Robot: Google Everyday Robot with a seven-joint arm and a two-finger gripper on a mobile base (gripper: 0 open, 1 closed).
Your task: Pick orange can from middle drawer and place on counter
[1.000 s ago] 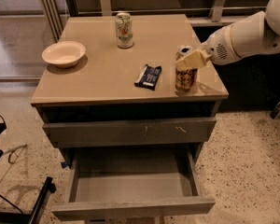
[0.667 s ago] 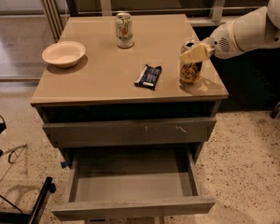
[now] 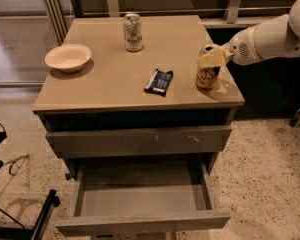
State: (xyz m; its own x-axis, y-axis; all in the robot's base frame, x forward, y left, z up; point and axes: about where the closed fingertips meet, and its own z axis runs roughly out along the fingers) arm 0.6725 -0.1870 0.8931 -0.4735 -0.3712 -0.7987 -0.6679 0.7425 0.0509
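While the orange can [image 3: 208, 76] stands upright near the right edge of the worktop [image 3: 115, 84], above the open middle drawer [image 3: 140, 223], the gripper's fingers [image 3: 212, 59] clasp its upper part and should, by appearances, part gently and back away to avoid tipping it.

The arm [image 3: 272, 34] is smooth white plastic, built of rounded, bulbous segments, with a patch of small dark holes near the wrist. The gripper [image 3: 211, 59], pale cream and wedge-shaped, sits over the right side of the worktop [image 3: 110, 84].
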